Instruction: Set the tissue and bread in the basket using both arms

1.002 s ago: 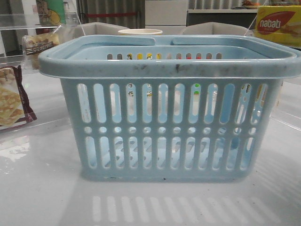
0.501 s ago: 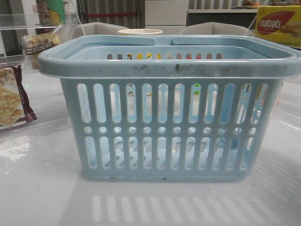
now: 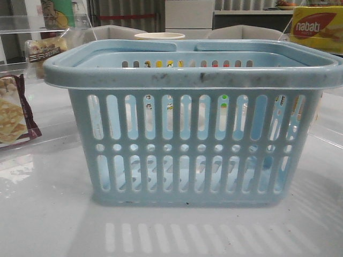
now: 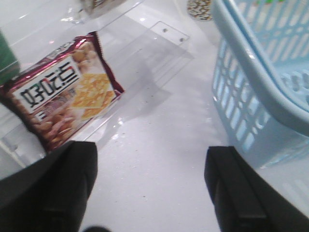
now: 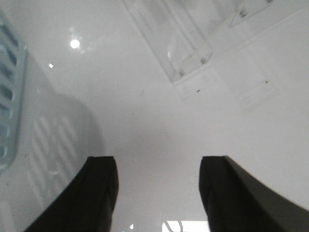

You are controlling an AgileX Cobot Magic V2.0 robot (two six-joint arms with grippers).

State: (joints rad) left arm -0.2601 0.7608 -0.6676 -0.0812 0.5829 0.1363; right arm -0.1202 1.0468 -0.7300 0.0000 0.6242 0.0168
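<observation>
The light-blue basket [image 3: 193,144] stands in the middle of the table and fills most of the front view. It also shows in the left wrist view [image 4: 260,87] and as a slotted edge in the right wrist view [image 5: 7,87]. The bread [image 3: 45,49], a clear pack with a dark label, lies on a clear shelf at the back left. The tissue just shows its white edge at the bottom of the right wrist view, between the fingers. My left gripper [image 4: 150,154] is open and empty over bare table, between the basket and a cracker packet. My right gripper [image 5: 158,164] is open and empty over the table beside the basket. Neither gripper shows in the front view.
A maroon-edged cracker packet [image 3: 13,115] lies on a clear tray left of the basket, and shows in the left wrist view [image 4: 67,92]. A yellow nabati box [image 3: 316,27] stands at the back right. A clear acrylic stand [image 5: 193,38] lies right of the basket. A cream round lid [image 3: 159,36] is behind the basket.
</observation>
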